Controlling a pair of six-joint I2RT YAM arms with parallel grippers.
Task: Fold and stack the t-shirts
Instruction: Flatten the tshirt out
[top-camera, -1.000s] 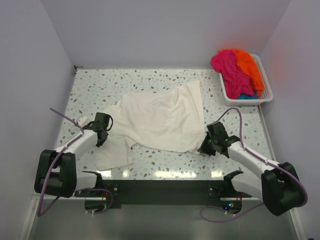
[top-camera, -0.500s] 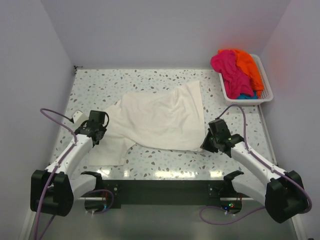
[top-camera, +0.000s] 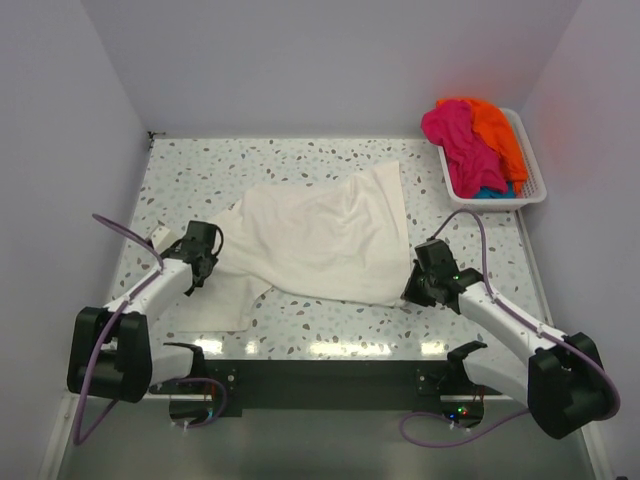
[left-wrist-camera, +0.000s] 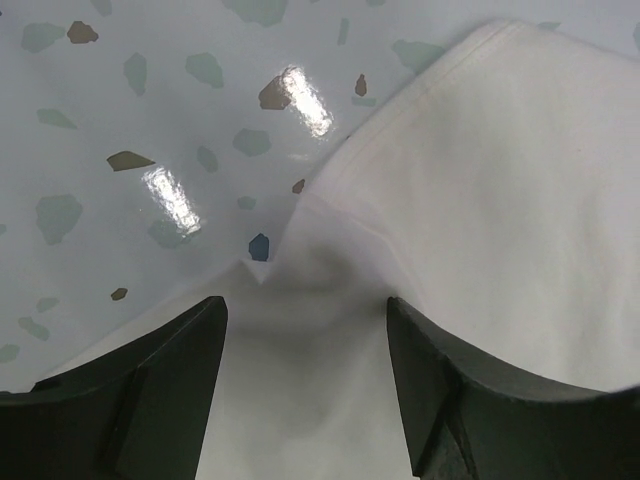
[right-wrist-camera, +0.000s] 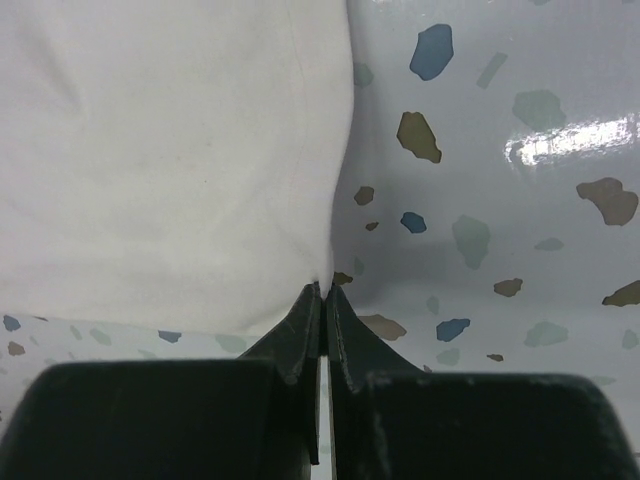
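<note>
Cream tee (top-camera: 320, 240) is lying spread left of the basket (top-camera: 500, 202), not yet folded; right gripper (right-wrist-camera: 325, 290), nearer the basket, is pinching its edge; left gripper (left-wrist-camera: 305, 310), jaws spread, is over the near-left part

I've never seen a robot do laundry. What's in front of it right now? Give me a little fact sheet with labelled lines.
Surface: speckled terrazzo table
Spread out: cream-white cloth t-shirt, rumpled, mid-table
Waiting: magenta-pink t-shirt, orange t-shirt and teal t-shirt, heaped in the white plastic slatted basket at the far right corner
Left gripper: open, fingers astride the cream shirt's near-left part
Right gripper: shut, pinching the cream shirt's near-right edge
Folded stack: none yet
</note>
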